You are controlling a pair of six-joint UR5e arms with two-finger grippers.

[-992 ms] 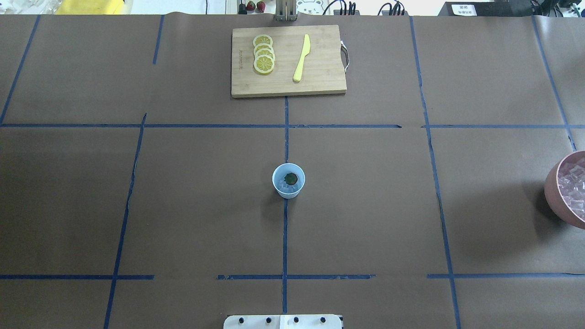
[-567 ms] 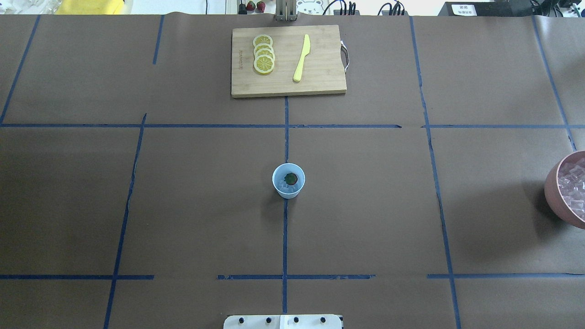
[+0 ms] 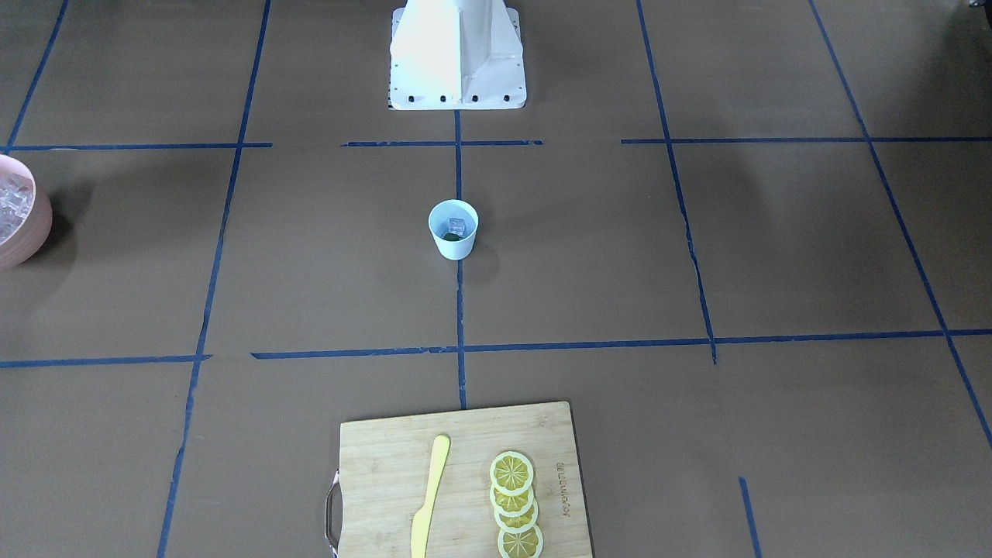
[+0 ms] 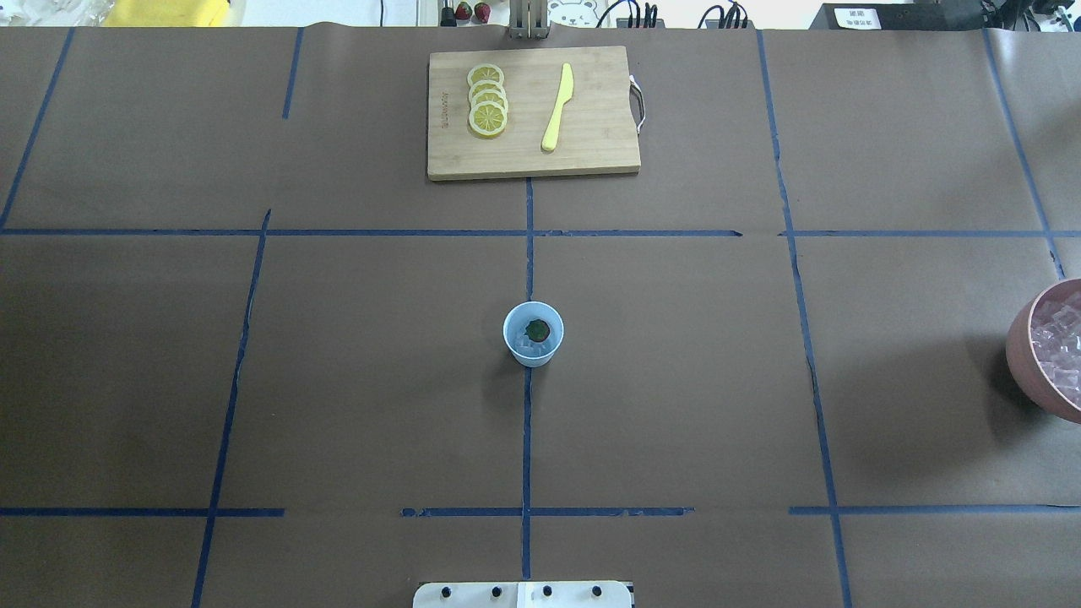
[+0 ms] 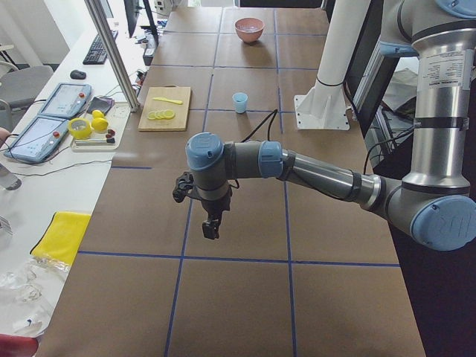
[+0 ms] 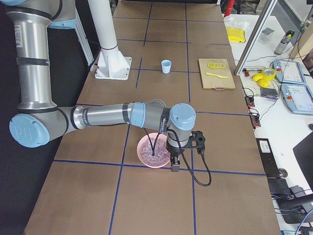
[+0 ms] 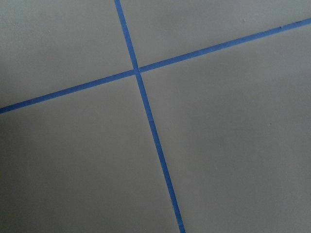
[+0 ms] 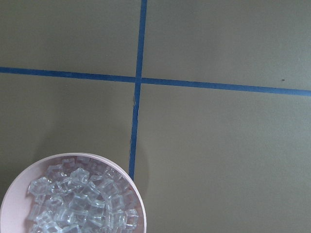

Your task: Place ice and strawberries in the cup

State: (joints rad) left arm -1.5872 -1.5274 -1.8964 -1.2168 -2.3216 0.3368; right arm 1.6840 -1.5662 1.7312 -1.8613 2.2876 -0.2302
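Observation:
The pale blue cup [image 4: 533, 333] stands upright at the table's middle, on a blue tape line. Inside it lies a red strawberry [image 4: 537, 328] with a dark green top, beside clear ice [image 4: 526, 345] cubes; the ice [image 3: 457, 226] also shows in the front view. My left gripper [image 5: 211, 229] hangs over bare table far from the cup [image 5: 239, 103]. My right gripper [image 6: 174, 166] hovers at the edge of the pink bowl [image 6: 142, 147] of ice. Both show only in side views, so I cannot tell if they are open or shut. Neither wrist view shows fingers.
The pink bowl [image 4: 1018, 350] of ice cubes sits at the table's right edge. A wooden cutting board [image 4: 600, 110] at the far middle carries lemon slices [image 4: 487, 100] and a yellow knife [image 4: 557, 108]. Two red berries [image 4: 472, 11] lie beyond the far edge.

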